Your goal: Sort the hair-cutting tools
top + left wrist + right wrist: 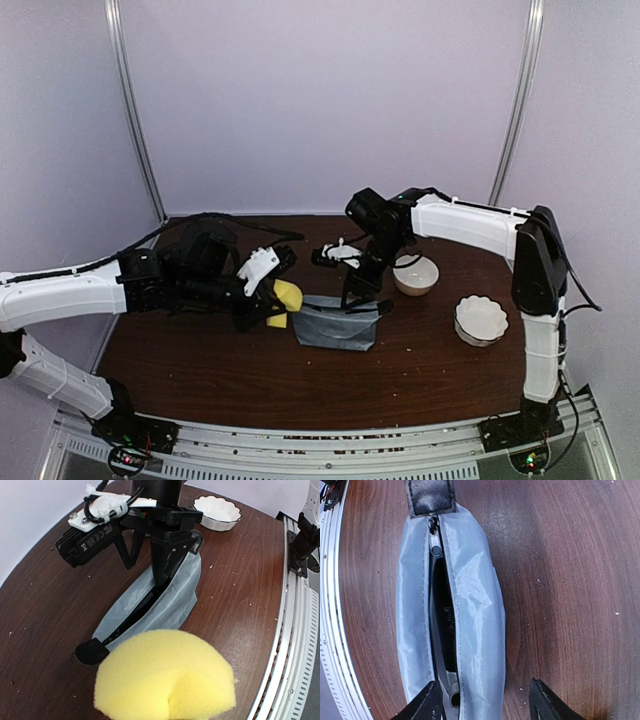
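Near the middle of a dark wooden table [250, 385], a grey zip pouch [338, 325] stands upright between 2 robot arms.

The top view alone shows both arms. The left gripper [268, 298] is at the pouch's left end and the right gripper [362, 295] points down over the pouch. 1 white bowl [415, 275] sits near the right wrist, and a second bowl [480, 320] sits farther right, apart from the pouch.

Only the right wrist view looks through the open zip, where a black clipper [445, 625] lies inside the pouch. That view also shows the right fingers [427, 702] spread with the pouch's end between them, pinching nothing.

A yellow foam block [165, 677] fills the front of the left wrist view and hides the left fingers. They are closed on the foam.

Bare wood runs from the pouch to the metal rail [285, 645] at the table's near edge.
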`<state>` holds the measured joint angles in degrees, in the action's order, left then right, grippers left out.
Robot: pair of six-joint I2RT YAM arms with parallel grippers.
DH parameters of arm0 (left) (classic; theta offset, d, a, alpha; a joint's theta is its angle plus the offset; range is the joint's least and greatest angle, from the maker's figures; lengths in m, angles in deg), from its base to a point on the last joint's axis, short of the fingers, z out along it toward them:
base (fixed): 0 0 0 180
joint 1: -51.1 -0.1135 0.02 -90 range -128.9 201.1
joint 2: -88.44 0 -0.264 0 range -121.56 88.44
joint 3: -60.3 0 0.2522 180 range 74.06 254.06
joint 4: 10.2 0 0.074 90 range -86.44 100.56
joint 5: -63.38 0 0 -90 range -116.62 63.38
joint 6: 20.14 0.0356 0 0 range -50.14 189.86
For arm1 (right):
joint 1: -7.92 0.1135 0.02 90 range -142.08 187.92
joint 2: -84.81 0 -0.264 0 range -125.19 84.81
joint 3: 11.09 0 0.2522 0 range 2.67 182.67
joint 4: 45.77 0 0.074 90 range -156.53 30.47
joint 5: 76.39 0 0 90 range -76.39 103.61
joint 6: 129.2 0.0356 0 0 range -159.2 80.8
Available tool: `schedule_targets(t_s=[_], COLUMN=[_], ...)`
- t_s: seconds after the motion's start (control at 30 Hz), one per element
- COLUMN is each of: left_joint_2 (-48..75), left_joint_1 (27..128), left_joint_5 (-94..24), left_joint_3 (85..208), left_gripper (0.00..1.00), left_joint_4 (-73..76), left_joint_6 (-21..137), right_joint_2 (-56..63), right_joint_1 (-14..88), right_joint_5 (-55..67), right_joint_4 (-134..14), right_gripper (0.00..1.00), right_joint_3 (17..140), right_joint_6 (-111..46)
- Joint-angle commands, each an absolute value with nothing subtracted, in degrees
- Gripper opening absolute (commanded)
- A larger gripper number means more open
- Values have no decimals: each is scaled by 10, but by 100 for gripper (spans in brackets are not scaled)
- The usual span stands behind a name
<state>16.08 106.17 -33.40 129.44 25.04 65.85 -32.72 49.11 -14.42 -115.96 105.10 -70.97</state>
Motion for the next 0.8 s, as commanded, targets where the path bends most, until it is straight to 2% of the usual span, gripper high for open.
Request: schedule_targets(t_s=[0.0,0.17,0.23,0.37,0.47,0.63,0.77], left_joint_2=[163,161,158,154,155,156,158], left_joint_1=[1058,1058,1058,1058,1058,1061,1077], left_joint_5=[-328,-323,-323,-332,-337,-351,-359], left_joint_3=[1286,1283,1282,1283,1283,1282,1285], left_gripper=[0,0,0,0,0,0,0], left_joint_4=[227,219,219,219,220,221,219], left_joint_6=[652,650,651,651,652,662,678], right_joint_2=[-354,-388,-396,-392,-382,-369,-361], right_joint_1=[493,494,493,495,501,521,538], right_joint_5=[-129,-122,-132,-163,-205,-285,-350], right_joint_4=[-1177,-1201,-1207,-1212,-1224,-1270,-1331], right_gripper=[61,59,52,32,21,11,8], right_joint_3=[1079,1113,1122,1121,1112,1090,1091], right_joint_6=[-713,-711,-711,-714,-722,-753,-792])
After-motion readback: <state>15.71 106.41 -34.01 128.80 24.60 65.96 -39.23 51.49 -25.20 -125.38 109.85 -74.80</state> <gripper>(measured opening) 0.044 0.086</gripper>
